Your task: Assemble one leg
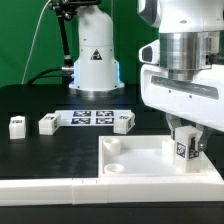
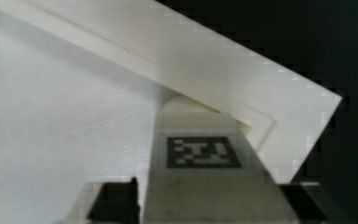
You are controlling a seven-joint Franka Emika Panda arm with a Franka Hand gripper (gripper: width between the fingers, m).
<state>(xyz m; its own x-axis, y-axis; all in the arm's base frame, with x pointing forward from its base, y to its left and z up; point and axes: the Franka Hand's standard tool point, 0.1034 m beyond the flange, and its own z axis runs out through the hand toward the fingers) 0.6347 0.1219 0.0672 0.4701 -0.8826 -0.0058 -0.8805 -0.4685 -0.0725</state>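
Note:
My gripper (image 1: 184, 148) is opening around a leg (image 1: 183, 146), a small white block with a black-and-white tag, which stands upright on the right part of the large white square panel (image 1: 140, 158). In the wrist view the leg (image 2: 202, 150) fills the space between my two dark fingers (image 2: 123, 203), with the panel's corner (image 2: 87, 110) below it. The leg touches the panel. Other legs lie on the black table: one at the exterior view's far left (image 1: 16, 125), one beside it (image 1: 47, 123), one to the right of the marker board (image 1: 123, 122).
The marker board (image 1: 90, 117) lies flat behind the panel. A long white rail (image 1: 60, 188) runs along the front edge. A round socket (image 1: 110, 146) shows at the panel's near-left corner. The robot base (image 1: 92, 60) stands at the back before a green curtain.

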